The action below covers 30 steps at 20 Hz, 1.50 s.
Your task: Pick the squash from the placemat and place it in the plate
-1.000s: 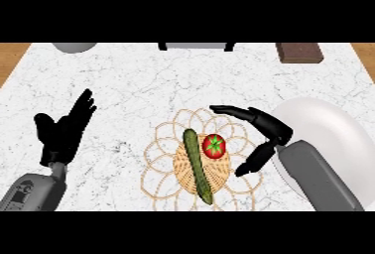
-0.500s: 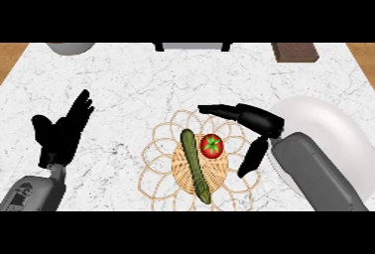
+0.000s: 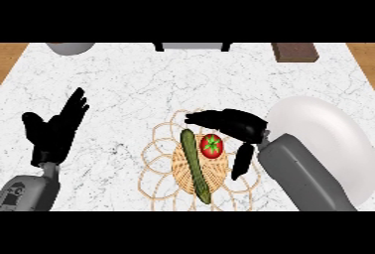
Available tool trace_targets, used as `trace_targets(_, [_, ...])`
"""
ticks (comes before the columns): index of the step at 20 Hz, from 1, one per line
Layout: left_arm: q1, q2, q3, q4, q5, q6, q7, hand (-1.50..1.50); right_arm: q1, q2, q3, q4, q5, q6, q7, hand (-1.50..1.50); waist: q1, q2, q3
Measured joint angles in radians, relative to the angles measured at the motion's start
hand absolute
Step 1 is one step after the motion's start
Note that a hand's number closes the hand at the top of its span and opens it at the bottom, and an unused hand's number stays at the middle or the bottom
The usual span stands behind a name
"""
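- The long green squash lies on the woven placemat, a tomato just at its 2 o'clock.
- The right hand hovers above the tomato, fingers spread, holding nothing.
- The white plate sits at the placemat's 3 o'clock.
- The left hand rests open at 9 o'clock.

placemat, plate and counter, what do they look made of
The placemat looks like woven straw or rattan: tan strands in open loops round a tight centre, matte. The plate looks like glazed ceramic, perhaps plastic: plain white with soft shading across it. The counter looks like polished marble: white with thin grey veins, though it could be a laminate.
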Motion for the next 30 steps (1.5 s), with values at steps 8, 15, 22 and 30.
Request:
trace_targets(8, [0.005,-0.034,0.018,-0.005,-0.040,-0.016,0.009,0.00,-0.009,0.046,0.018,-0.012,0.127,0.060,0.070,-1.50,0.001,0.000,0.000])
trace_targets(15, [0.027,-0.060,0.038,-0.030,-0.080,-0.035,0.016,0.00,0.000,0.124,0.015,0.027,0.234,0.073,0.098,-1.50,0.002,0.000,0.000])
trace_targets(22, [-0.007,-0.087,0.076,0.013,-0.107,-0.058,0.017,0.00,-0.018,0.191,-0.009,0.103,0.338,0.038,0.079,-1.50,0.001,0.000,0.000])
trace_targets(30, [0.024,-0.116,0.078,-0.027,-0.139,-0.067,0.023,0.00,-0.029,0.209,0.011,0.115,0.432,0.078,0.032,1.50,0.001,-0.007,-0.002])
